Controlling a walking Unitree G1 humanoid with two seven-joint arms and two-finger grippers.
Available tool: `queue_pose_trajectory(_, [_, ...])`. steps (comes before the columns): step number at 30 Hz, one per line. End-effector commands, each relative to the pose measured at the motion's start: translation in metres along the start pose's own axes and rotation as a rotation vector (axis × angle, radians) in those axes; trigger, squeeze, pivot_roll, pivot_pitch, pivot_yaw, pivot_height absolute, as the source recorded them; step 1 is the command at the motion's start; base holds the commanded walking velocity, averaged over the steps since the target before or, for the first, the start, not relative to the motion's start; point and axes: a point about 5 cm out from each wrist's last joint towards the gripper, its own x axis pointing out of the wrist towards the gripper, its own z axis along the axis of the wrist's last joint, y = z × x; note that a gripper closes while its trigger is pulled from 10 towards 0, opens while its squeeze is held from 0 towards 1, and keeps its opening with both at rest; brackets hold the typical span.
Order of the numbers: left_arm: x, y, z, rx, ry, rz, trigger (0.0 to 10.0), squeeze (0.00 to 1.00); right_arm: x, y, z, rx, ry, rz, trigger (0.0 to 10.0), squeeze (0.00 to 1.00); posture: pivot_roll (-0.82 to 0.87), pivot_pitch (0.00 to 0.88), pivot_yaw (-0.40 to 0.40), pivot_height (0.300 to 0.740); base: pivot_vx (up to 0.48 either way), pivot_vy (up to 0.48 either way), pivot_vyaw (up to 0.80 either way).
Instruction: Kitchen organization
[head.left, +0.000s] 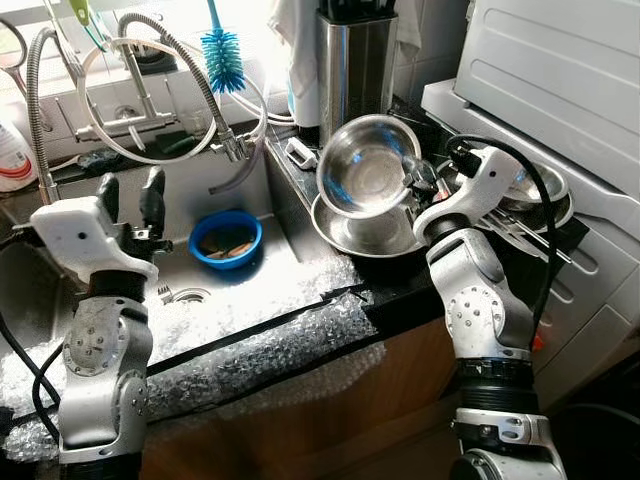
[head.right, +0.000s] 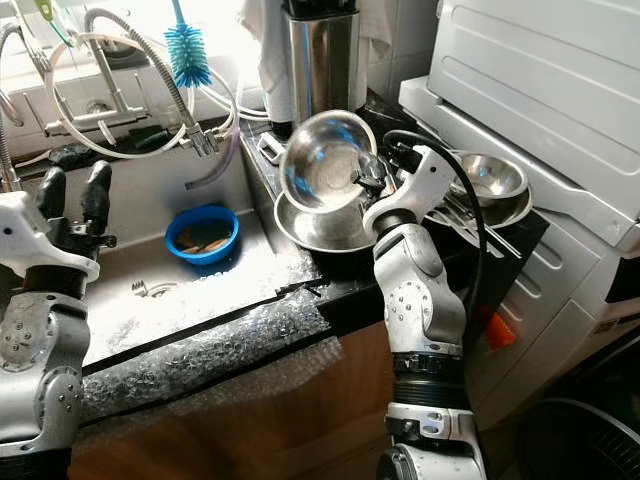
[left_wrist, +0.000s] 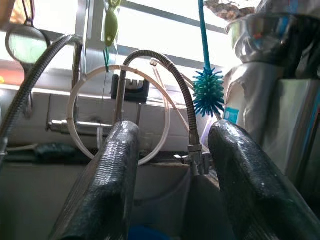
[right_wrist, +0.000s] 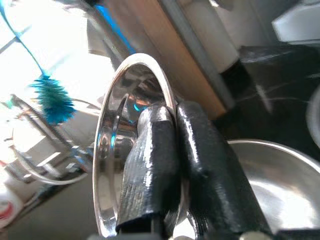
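A kitchen corner with a bright window behind; a steel sink (head.left: 285, 225) is set into a dark table (head.left: 400, 290) whose front edge is covered with bubble wrap (head.left: 260, 345). At the left, the left end effector (head.left: 128, 197) hangs over the sink with its two fingers (left_wrist: 112, 185) apart, gripping nothing. Behind it there is a flexible tap hose (head.left: 185, 65) and a teal bottle brush (head.left: 222, 55) hanging near the window. In the sink bottom lies a blue bowl (head.left: 226, 238) with some scraps inside. To the right, on the table, a tall steel canister (head.left: 355, 65) stands against the wall. In front of it the right end effector (right_wrist: 175, 165) is closed on the rim of a small steel bowl (head.left: 365, 165), which is tilted almost on its edge, just above a larger steel bowl (head.left: 365, 235) resting on the table. Further right, other steel dishes (head.right: 490, 180) lie beside a white appliance (head.left: 560, 70).
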Motion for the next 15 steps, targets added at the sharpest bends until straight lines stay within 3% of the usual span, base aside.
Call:
queue_pose_trajectory(1, [0.004, -0.006, 0.009, -0.071, -0.024, -0.03, 10.0, 0.0, 0.001, 0.017, 0.009, 0.012, -0.054, 0.096, 10.0, 0.0, -0.09, 0.0, 0.05, 0.74, 0.0, 0.0, 0.0])
queue_pose_trajectory(7, [0.0, -0.017, 0.002, -0.186, 0.027, -0.095, 10.0, 0.0, -0.002, 0.03, 0.008, 0.06, -0.094, 0.23, 10.0, 0.0, -0.09, 0.0, 0.051, 0.74, 0.0, 0.0, 0.0])
queue_pose_trajectory(11, [-0.003, -0.029, -0.002, -0.349, 0.08, -0.168, 10.0, 0.0, -0.007, 0.039, 0.002, 0.088, -0.082, 0.317, 10.0, 0.0, -0.09, 0.0, 0.05, 0.74, 0.0, 0.0, 0.0])
queue_pose_trajectory(15, [-0.007, -0.035, -0.008, -0.403, 0.11, -0.189, 10.0, 0.0, -0.009, 0.043, -0.005, 0.097, -0.06, 0.36, 10.0, 0.0, -0.09, 0.0, 0.052, 0.74, 0.0, 0.0, 0.0])
